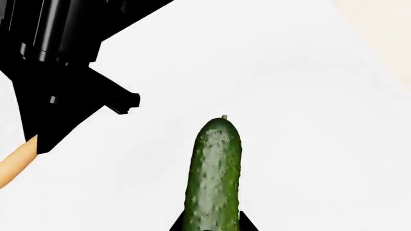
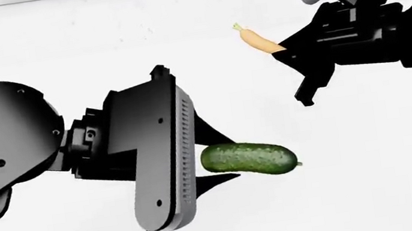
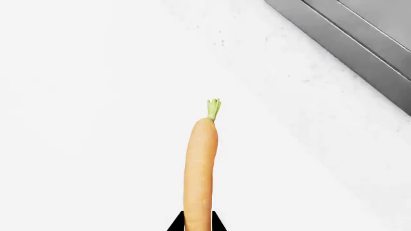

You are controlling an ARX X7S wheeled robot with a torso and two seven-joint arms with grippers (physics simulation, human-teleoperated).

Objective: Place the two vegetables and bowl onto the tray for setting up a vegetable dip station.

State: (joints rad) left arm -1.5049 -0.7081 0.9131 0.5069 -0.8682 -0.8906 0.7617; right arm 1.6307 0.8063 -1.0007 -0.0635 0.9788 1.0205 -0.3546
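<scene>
My left gripper (image 2: 209, 154) is shut on the dark green bumpy cucumber (image 2: 247, 159), held above the white surface; in the left wrist view the cucumber (image 1: 213, 175) sticks out from between the fingertips (image 1: 247, 222). My right gripper (image 2: 287, 49) is shut on the pale-orange carrot (image 2: 255, 38), whose green stub points away from it; in the right wrist view the carrot (image 3: 199, 168) runs straight out from the gripper (image 3: 198, 222). The right arm (image 1: 57, 72) and a bit of carrot (image 1: 16, 161) also show in the left wrist view. The bowl and the tray are out of view.
A plain white countertop (image 2: 376, 176) fills the ground below both arms. A grey metal edge (image 3: 359, 43) runs along one side of it in the right wrist view. A pale beige patch (image 1: 385, 29) shows at a corner of the left wrist view.
</scene>
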